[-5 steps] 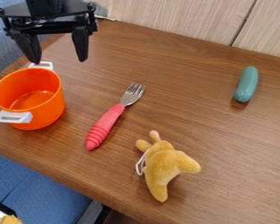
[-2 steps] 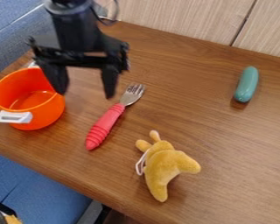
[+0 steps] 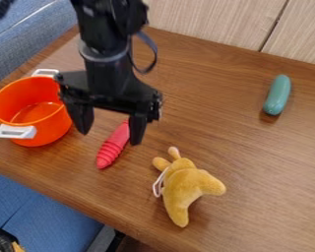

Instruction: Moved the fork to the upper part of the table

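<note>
My gripper (image 3: 110, 138) hangs open over the left part of the wooden table (image 3: 212, 123), its two fingertips wide apart. Between and below them lies the red ribbed handle of the fork (image 3: 114, 145), slanting from lower left to upper right. The fork's metal head is hidden behind the gripper. Nothing is held.
An orange pot (image 3: 53, 125) with white handles stands close on the gripper's left. A yellow plush toy (image 3: 188, 186) lies to the lower right of the fork. Farther off at the upper right is a teal sausage-shaped toy (image 3: 277, 95). A wooden panel wall (image 3: 212, 19) borders the table's back.
The gripper has come down and to the right from the upper left, ending over the fork and covering its head. Its fingers have stayed apart, and the objects have not moved.
</note>
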Action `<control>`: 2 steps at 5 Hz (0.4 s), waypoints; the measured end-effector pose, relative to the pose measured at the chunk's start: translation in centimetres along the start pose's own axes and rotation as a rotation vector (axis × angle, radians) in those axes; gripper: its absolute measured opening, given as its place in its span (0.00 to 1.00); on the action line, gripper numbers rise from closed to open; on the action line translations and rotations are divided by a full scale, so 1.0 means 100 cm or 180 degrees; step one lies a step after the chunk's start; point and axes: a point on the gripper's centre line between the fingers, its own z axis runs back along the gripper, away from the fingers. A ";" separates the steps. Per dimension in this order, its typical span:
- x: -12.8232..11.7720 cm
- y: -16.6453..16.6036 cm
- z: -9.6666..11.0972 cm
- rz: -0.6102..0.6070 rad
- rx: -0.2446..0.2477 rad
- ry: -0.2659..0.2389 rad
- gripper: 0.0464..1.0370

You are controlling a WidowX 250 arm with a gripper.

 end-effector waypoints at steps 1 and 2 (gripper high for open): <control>0.003 0.000 -0.014 -0.0029 0.0058 0.0059 0.96; 0.008 0.006 -0.033 0.0025 0.0135 0.0142 0.92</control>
